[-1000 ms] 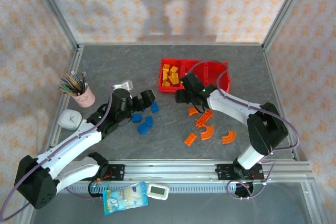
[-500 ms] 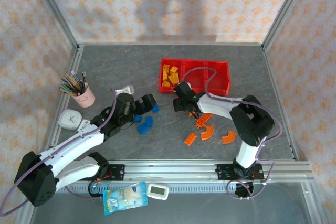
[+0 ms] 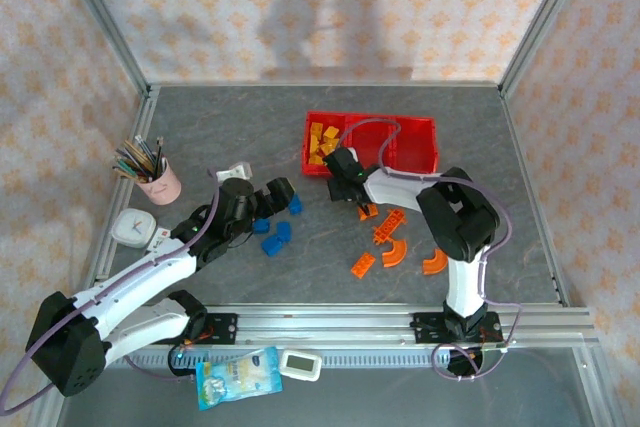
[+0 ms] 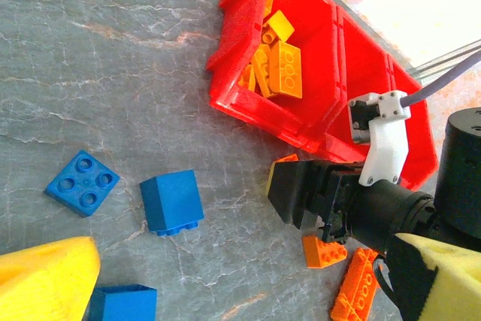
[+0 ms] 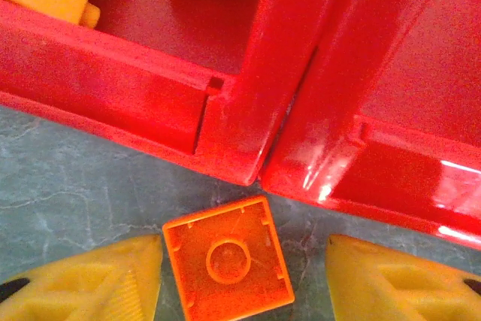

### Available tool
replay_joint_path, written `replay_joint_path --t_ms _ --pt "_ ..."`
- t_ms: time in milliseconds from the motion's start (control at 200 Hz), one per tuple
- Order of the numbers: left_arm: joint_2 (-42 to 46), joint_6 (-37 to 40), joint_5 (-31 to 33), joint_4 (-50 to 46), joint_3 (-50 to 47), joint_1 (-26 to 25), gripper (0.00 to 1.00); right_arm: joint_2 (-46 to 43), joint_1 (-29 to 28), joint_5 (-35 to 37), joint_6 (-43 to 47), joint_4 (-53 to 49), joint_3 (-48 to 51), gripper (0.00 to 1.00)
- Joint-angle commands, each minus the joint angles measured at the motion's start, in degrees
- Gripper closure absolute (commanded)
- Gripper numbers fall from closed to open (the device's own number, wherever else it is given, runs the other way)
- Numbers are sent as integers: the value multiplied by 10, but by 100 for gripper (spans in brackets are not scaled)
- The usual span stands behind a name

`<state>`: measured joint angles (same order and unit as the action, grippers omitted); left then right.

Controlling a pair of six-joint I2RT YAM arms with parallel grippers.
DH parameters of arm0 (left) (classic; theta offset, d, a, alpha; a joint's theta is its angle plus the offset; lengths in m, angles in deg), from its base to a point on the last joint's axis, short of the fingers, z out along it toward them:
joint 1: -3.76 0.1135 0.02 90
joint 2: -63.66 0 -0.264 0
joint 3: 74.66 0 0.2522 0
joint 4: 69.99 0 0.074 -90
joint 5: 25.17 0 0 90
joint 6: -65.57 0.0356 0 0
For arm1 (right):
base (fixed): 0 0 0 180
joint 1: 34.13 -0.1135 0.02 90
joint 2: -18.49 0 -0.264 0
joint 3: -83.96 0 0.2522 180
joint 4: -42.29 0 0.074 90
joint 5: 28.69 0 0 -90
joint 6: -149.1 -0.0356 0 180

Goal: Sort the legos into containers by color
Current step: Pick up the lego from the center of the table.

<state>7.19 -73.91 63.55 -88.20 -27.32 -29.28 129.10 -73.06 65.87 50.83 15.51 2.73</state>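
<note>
2 arms [image 3: 150, 267] stretched low — right pincer [image 5: 242, 249] part-open astride orange lego [image 5: 228, 261], left pincer [image 4: 244, 261] wide, empty

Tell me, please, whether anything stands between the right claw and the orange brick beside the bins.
Nothing visible does: the brick lies bare between the fingers of the open right claw, the bins just beyond.

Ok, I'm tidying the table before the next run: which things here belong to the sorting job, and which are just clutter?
Job: blue legos, orange legos, yellow legos, red containers.
Clutter: pencil cup, white clock, snack packet, white gadget.
</note>
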Motion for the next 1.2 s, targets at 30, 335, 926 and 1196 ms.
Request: replay_joint_path --t_ms 30,335,926,1196 --pt "6 6 18 2 -1 -4 1 21 1 11 14 1 -22 46" --pt "3 7 18 2 -1 -4 1 28 1 2 22 0 -25 64" --pt "-7 10 0 -6 28 -4 1 -145 15 -37 -29 -34 69 73" --pt "-71 26 -26 24 77 -6 1 -182 67 -51 -46 -82 7 73"
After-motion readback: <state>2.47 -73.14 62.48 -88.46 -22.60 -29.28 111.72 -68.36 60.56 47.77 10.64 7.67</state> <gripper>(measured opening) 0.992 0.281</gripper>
